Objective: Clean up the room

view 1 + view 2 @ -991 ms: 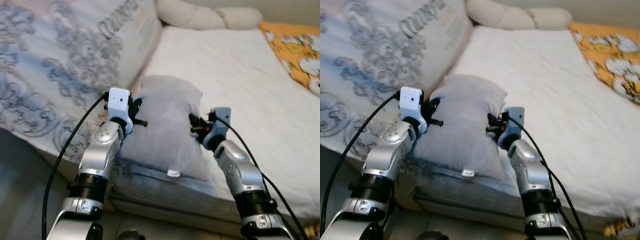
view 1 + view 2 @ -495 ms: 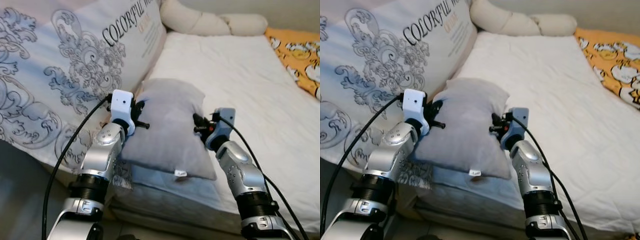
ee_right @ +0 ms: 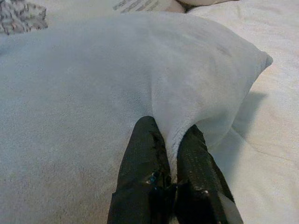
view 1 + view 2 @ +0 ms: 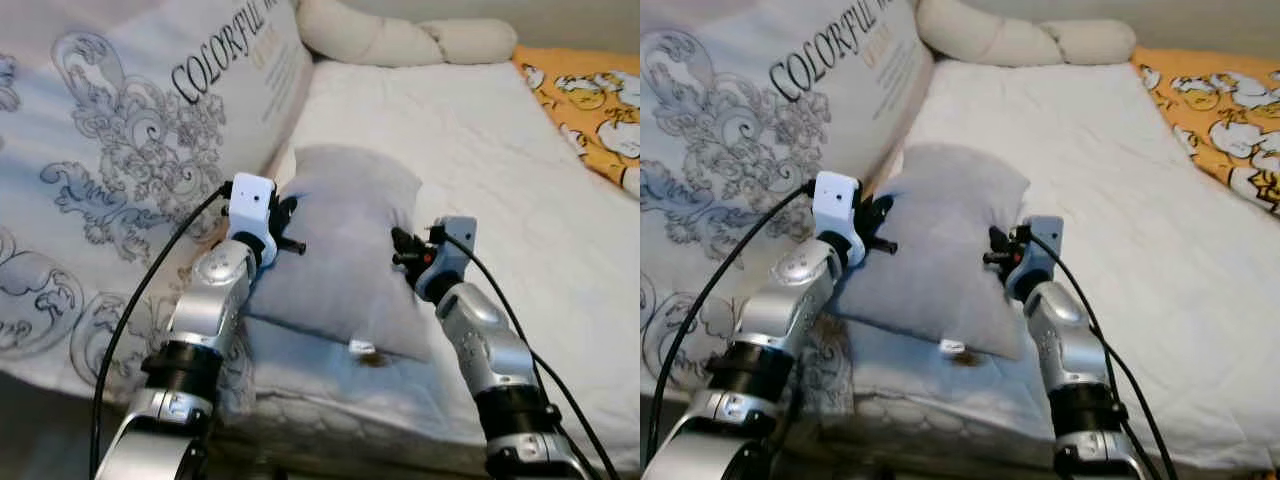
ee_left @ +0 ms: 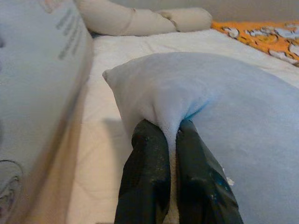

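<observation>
Grey pillow (image 4: 340, 245): soft, plain, rectangular, small white tag at near edge. Held lengthwise just above white bed sheet (image 4: 500, 150), beside large patterned cushion (image 4: 130, 150). Left gripper (image 5: 172, 137) pinches fold of its left edge; right gripper (image 3: 172, 140) pinches fold of its right edge.

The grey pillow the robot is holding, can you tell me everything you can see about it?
The grey pillow is soft, plump and rectangular, with a fuzzy plain cover and a small white tag at its near edge. It sits over the white mattress, beside a big patterned duvet. The left gripper pinches a fold of fabric on one side, and the right gripper pinches a fold on the other side. Pointed corners show beyond each grip.
</observation>
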`<state>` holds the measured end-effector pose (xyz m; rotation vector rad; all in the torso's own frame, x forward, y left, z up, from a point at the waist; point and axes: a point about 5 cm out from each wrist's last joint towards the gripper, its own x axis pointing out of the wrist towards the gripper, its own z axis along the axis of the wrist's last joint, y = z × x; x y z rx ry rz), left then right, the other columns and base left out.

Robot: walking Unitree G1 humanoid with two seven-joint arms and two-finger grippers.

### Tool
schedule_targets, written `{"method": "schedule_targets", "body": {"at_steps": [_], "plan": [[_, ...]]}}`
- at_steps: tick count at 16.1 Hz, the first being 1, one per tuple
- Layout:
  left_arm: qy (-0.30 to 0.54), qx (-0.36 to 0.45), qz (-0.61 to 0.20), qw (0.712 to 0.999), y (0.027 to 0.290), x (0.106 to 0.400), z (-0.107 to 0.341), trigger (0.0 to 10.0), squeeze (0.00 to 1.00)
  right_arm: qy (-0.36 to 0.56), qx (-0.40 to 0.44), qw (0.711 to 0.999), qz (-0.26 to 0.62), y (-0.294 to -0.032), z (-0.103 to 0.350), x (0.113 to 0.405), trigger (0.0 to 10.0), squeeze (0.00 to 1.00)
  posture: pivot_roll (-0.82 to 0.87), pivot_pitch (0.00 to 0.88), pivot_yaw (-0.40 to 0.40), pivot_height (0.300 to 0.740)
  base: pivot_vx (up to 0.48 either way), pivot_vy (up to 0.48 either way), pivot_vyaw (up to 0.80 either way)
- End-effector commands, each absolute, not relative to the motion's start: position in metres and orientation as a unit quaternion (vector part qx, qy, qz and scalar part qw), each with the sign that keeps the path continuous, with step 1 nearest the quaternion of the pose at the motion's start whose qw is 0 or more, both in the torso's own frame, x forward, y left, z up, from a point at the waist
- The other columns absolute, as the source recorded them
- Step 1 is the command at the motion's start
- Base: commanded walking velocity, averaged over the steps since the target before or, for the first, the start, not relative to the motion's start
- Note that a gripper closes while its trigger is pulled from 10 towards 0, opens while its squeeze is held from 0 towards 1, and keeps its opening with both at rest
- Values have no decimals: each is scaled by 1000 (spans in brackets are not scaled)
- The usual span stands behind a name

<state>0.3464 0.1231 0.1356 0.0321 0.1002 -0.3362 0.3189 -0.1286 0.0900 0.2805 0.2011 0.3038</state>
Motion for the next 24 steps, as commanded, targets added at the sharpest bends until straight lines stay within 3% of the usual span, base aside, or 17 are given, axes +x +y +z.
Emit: {"method": "schedule_targets", "body": {"at_steps": [1,4,5,8,13,15,18,24], "plan": [[32,18,-138,990,141,350,144,10000,0,85,138,974,156,-124,97,321,10000,0,-38,0,36,740,319,0,0],[34,20,-139,989,141,350,143,10000,0,90,145,973,157,-123,96,320,10000,0,-41,0,38,740,321,0,0],[40,28,-139,989,141,351,142,10000,0,82,156,971,162,-124,97,319,10000,1000,-43,0,39,740,266,0,0],[48,71,-144,986,138,353,135,10000,0,82,135,983,98,-143,88,319,10000,1000,-51,0,45,740,0,0,0],[53,121,-155,979,140,361,131,10000,0,78,117,986,84,-158,84,312,10000,1000,-69,0,59,740,0,0,0],[51,153,-140,977,150,367,133,10000,0,47,127,981,138,-157,95,310,10000,1000,-78,0,69,740,0,0,0],[34,208,-108,972,181,376,148,10000,0,22,73,945,317,-150,118,294,10000,1000,-87,0,78,740,0,0,0],[41,265,-82,960,208,379,152,10000,0,46,27,919,392,-158,118,284,10000,1000,-75,0,64,740,0,0,0]]}}
